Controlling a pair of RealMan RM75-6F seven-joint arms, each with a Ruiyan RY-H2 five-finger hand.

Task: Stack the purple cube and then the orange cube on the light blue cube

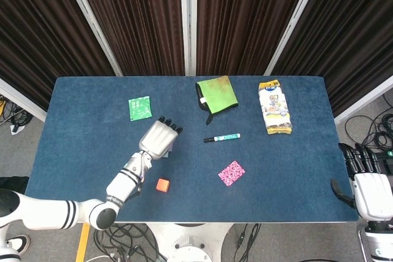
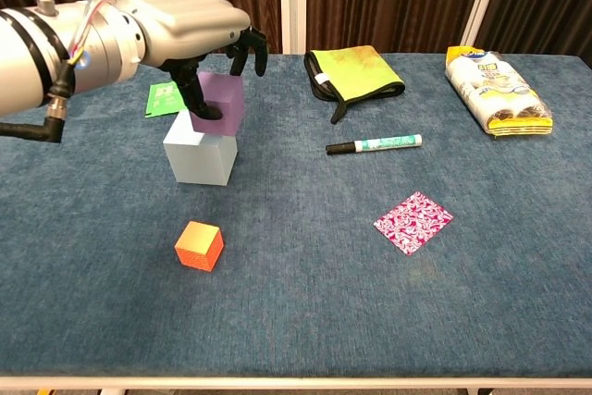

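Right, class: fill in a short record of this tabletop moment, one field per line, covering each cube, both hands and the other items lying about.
left hand: grips the purple cube
purple cube: just above the light blue cube
light blue cube: on the blue table
orange cube: alone, on the near side of the light blue cube
right hand: off the table edge, holds nothing
other items: green cloth, marker pen, pink patterned card, snack packet, green sachet
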